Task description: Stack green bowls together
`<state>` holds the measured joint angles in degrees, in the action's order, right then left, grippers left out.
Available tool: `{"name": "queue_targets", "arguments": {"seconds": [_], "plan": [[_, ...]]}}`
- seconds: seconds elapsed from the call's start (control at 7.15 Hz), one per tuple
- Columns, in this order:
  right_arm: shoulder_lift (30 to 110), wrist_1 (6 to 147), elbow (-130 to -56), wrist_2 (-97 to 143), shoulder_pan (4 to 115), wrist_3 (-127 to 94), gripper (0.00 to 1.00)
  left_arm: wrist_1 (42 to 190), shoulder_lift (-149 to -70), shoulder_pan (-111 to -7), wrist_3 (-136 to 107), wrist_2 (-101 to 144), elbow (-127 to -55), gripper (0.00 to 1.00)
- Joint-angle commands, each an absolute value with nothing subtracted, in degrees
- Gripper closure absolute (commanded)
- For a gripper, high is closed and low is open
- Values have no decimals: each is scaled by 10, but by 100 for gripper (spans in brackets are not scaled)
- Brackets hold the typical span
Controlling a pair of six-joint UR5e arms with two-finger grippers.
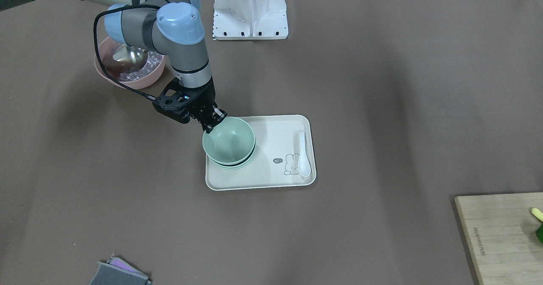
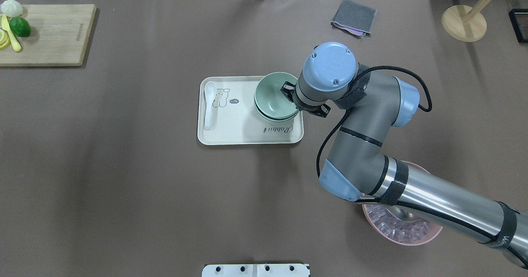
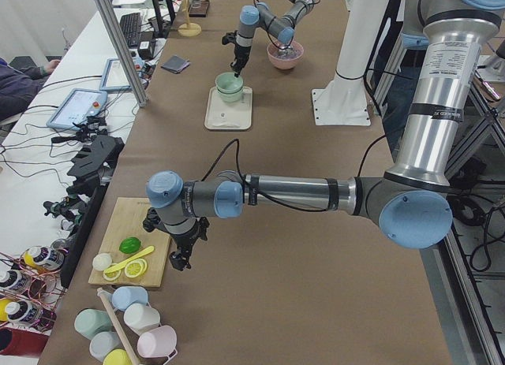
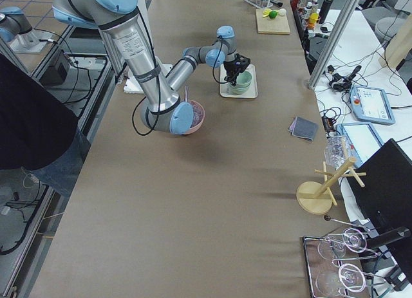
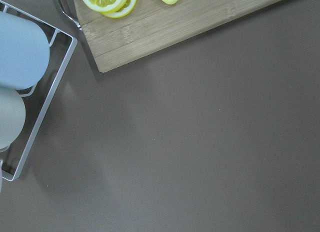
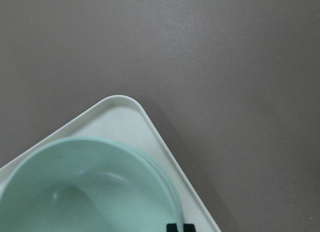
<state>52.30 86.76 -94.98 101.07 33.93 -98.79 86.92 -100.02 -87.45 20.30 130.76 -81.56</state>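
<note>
Right fingers (image 1: 208, 126) pinching top green bowl (image 1: 229, 140), spoon (image 1: 302, 149) nearby

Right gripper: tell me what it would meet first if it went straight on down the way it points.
The top green bowl: the right gripper sits right at its rim. Below lie the other green bowls, then the tray; the depth between them is unclear.
</note>
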Motion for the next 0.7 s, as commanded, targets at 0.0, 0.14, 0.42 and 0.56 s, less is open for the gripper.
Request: {"name": "queue_targets", "arguments": {"seconds": [0.0, 0.14, 0.42, 0.56], "plan": [[523, 867, -948, 1011, 339, -988, 100, 869, -1000, -875, 203, 1308, -816, 2], [523, 867, -947, 1012, 339, -988, 100, 869, -1000, -875, 203, 1308, -816, 2], [521, 867, -943, 1012, 338, -987, 100, 869, -1000, -875, 203, 1308, -816, 2], [520, 867, -942, 1011, 338, -987, 100, 869, -1000, -875, 203, 1308, -816, 2]]}}
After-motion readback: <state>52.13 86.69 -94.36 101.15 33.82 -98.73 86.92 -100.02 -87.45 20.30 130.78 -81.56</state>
